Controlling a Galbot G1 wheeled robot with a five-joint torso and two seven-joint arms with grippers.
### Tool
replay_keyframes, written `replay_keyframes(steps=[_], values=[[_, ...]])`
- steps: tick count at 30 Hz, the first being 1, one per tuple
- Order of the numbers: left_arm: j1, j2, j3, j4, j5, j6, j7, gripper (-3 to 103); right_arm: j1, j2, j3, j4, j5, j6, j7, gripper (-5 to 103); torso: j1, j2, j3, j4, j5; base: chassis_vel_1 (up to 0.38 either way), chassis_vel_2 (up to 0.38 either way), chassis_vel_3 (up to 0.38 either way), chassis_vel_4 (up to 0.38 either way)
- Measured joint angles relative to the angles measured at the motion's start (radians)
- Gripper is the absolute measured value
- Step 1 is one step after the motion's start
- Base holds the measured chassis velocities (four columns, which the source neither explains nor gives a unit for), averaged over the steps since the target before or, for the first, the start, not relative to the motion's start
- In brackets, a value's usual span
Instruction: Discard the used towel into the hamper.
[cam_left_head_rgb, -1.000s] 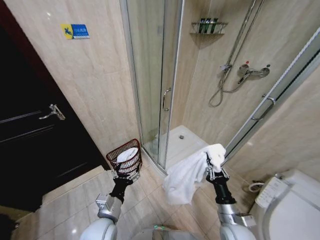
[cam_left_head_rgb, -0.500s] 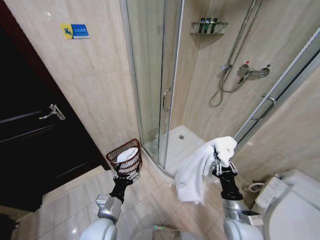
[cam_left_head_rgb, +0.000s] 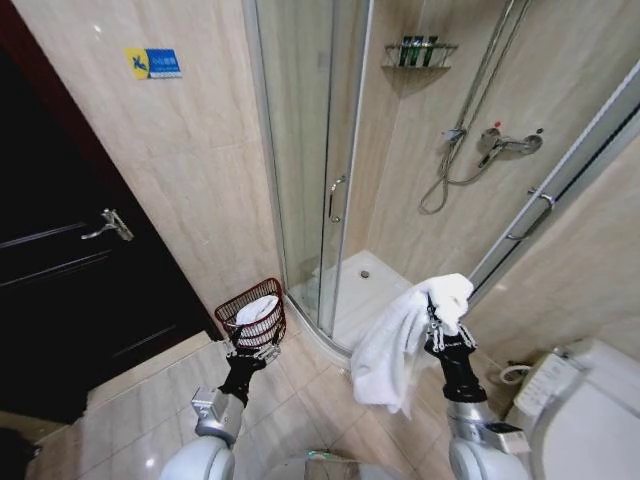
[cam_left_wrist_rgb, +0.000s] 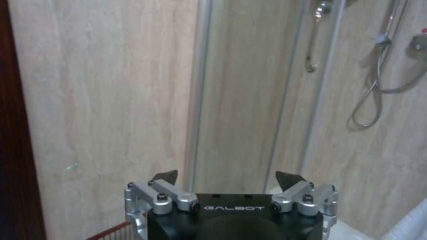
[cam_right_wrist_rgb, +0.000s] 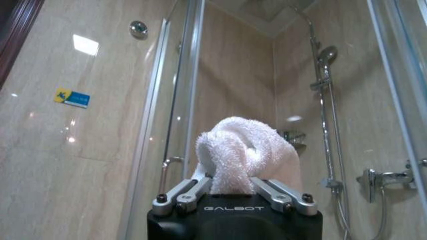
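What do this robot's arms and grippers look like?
Both arms have silver-grey lower segments and black forearms. The left gripper and right gripper each have a black body lettered GALBOT in white, with silver metal finger links fastened by dark bolts. The left one's fingers end in black pads.

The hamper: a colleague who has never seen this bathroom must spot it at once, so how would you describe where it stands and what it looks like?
Find the glass shower enclosure and follow its left edge down to the tiled floor, between it and the dark door. There stands the hamper, just beyond the left end effector. It is the only dark-red ribbed wire basket, with something white inside.
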Motion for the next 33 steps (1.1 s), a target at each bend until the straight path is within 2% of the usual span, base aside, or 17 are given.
replay_keyframes(steps=[10, 22, 33], values=[[0.0, 0.001, 0.0, 0.0, 0.0, 0.0, 0.0, 99, -0.003, 0.003, -0.012, 0.02, -0.006, -0.001, 0.013, 12, 0.0, 0.0, 0.0, 0.0, -0.0004, 0.186, 0.185, -0.171, -0.169], [0.0, 0.0, 0.0, 0.0, 0.0, 0.0, 0.0, 99, -0.003, 0.001, -0.026, 0.009, -0.01, 0.013, -0.026, 12, 0.0, 0.0, 0.0, 0.0, 0.0, -0.031, -0.026, 0.024, 0.012], [0.0, 0.0, 0.0, 0.0, 0.0, 0.0, 0.0, 99, 0.006, -0.007, -0.03, 0.008, 0.006, 0.015, -0.026, 12, 0.0, 0.0, 0.0, 0.0, -0.0001, 0.05, 0.047, 0.018, 0.03]])
